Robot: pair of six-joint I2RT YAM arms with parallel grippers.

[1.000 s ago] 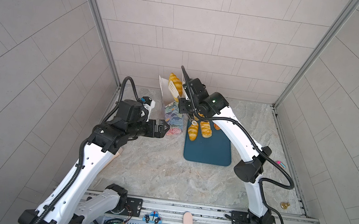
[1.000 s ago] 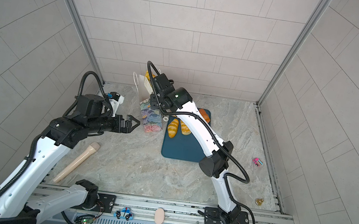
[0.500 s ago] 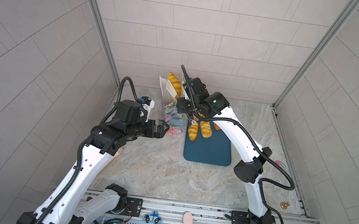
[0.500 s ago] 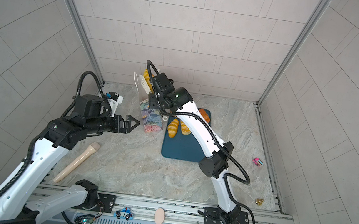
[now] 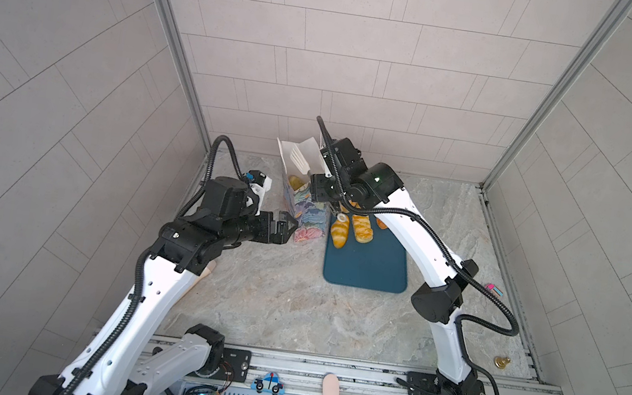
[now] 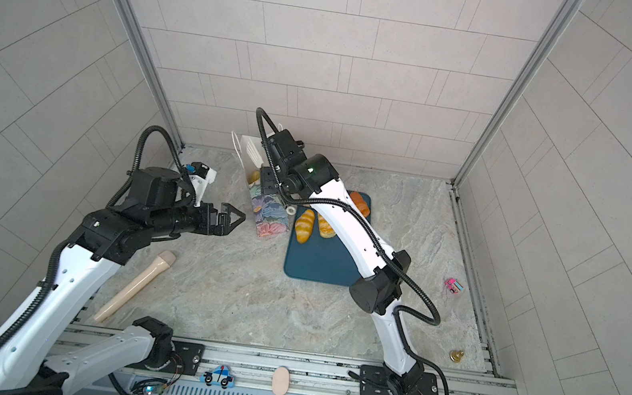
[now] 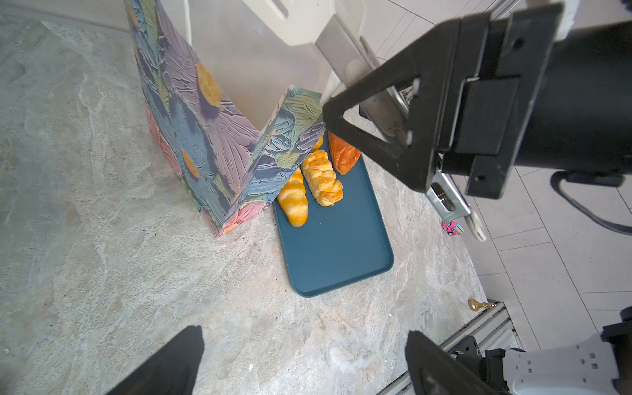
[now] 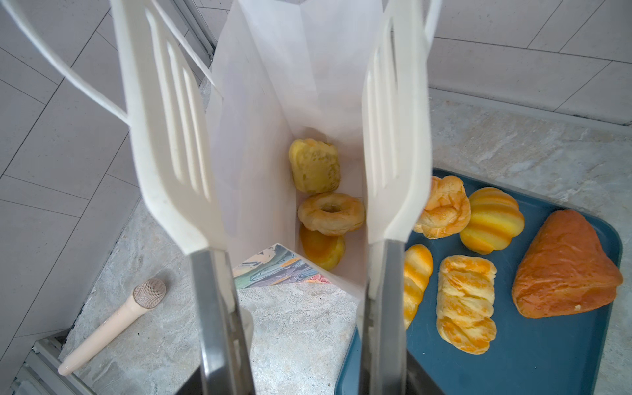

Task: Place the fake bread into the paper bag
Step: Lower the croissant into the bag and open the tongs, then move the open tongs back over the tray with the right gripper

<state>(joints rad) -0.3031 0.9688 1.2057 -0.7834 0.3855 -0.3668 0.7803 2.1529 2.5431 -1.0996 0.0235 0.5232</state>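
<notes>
The paper bag (image 5: 303, 213) (image 8: 273, 102) stands open beside the blue tray (image 5: 365, 264) (image 8: 530, 359). Three pieces of fake bread lie in its bottom: a ring (image 8: 331, 212) between two rolls. Several more lie on the tray, among them a braided piece (image 8: 466, 304) and a dark orange triangular piece (image 8: 564, 270). My right gripper (image 5: 325, 191) (image 8: 307, 379) is shut on the metal handles of white tongs (image 8: 164, 136), whose blades stand apart and empty over the bag's mouth. My left gripper (image 5: 286, 230) (image 7: 304, 342) is open, just left of the bag and apart from it.
A beige toy microphone (image 6: 138, 287) lies at the front left. A pink toy car (image 6: 453, 286) and a small brass piece (image 6: 456, 355) sit near the right edge. Walls close in behind the bag.
The yellow piece held in the tongs above the bag is gone from between the blades; the blades have spread. The left arm has barely moved.
</notes>
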